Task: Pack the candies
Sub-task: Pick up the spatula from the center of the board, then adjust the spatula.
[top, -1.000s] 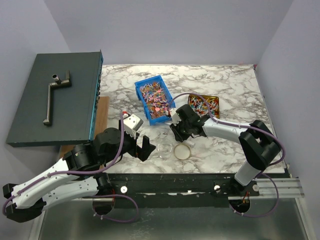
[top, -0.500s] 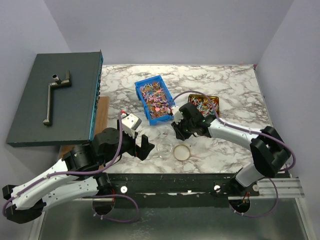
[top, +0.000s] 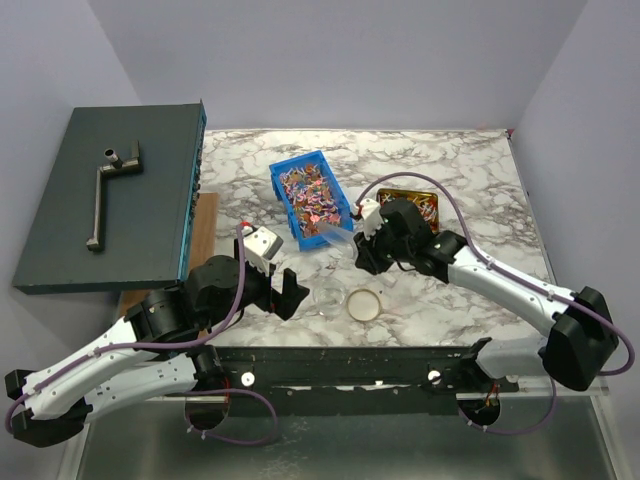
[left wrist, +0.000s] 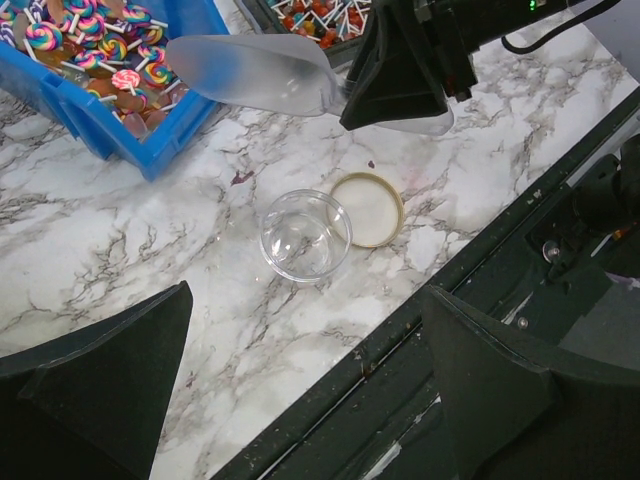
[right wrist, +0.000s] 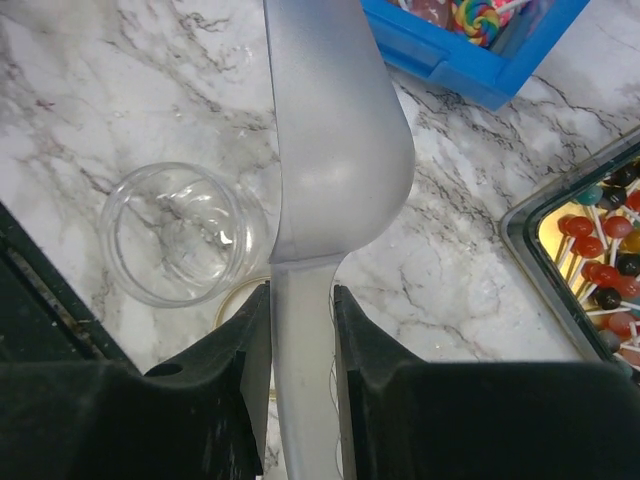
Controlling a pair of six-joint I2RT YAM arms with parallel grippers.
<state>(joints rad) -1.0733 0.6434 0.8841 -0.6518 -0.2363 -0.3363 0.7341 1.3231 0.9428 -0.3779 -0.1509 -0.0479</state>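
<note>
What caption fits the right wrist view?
Right claw grips a translucent scoop above the table, between glass jar and blue bin of candies.

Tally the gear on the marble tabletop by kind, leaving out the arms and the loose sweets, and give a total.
blue bin: 1
dark tray: 1
glass jar: 1
gold lid: 1
scoop: 1
Total: 5

Glossy clear jar (left wrist: 303, 235), translucent matt plastic scoop (right wrist: 335, 150)
</note>
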